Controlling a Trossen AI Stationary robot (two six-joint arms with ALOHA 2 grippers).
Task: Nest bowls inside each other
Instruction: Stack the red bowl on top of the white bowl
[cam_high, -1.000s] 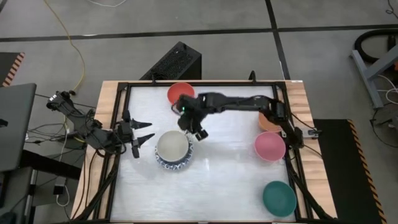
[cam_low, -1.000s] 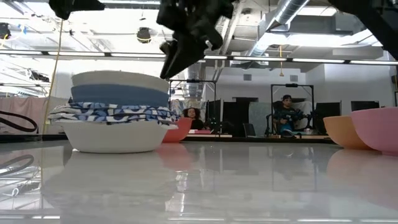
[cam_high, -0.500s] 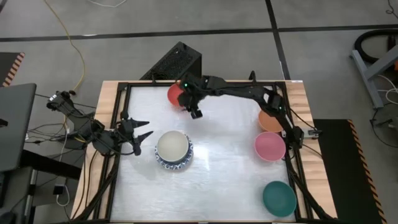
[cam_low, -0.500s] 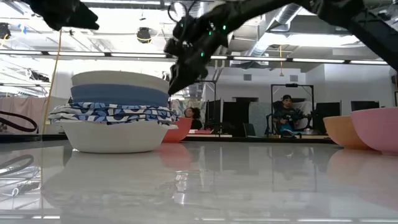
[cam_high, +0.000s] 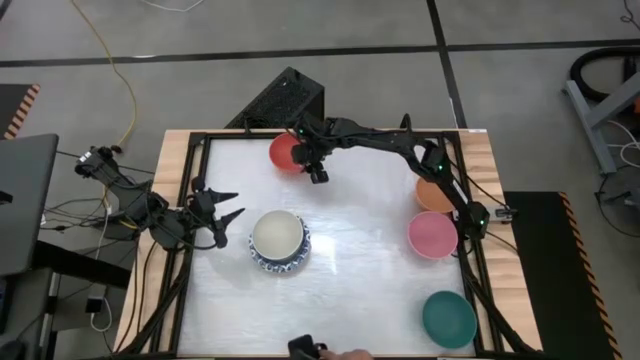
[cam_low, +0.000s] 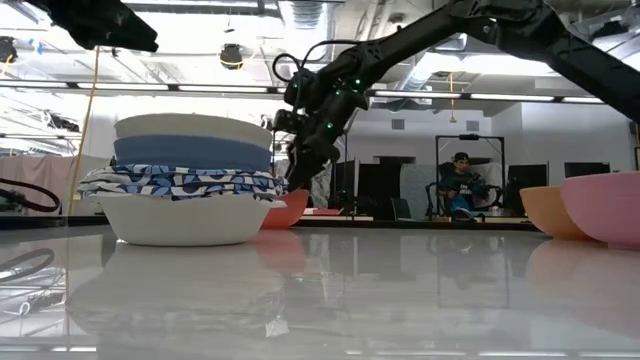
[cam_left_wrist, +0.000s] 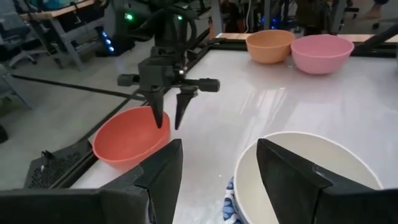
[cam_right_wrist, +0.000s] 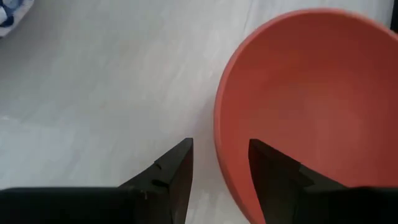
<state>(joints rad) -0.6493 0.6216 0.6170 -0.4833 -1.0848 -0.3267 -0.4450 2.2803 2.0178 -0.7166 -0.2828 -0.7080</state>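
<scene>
A red bowl (cam_high: 284, 150) rests on its base near the table's far edge. My right gripper (cam_left_wrist: 169, 118) hangs open over its rim (cam_right_wrist: 219, 134), fingers pointing down, one over the bowl's hollow and one outside; I see no touch. A stack of nested bowls (cam_high: 279, 241) stands mid-table, cream on top (cam_low: 190, 128), then blue, then blue-patterned white ones. My left gripper (cam_high: 226, 214) stays open, just left of the stack. Orange (cam_high: 432, 196), pink (cam_high: 433, 235) and teal (cam_high: 449, 318) bowls sit singly along the right side.
A black box (cam_high: 280, 100) stands beyond the far edge. A black frame (cam_high: 330, 133) borders the white table top. A person's hand with a dark object (cam_high: 320, 351) shows at the near edge. People sit in the room behind.
My right gripper has travelled from beside the stack toward the table's far edge and come down over the red bowl's rim, staying open. The bowls have not moved.
</scene>
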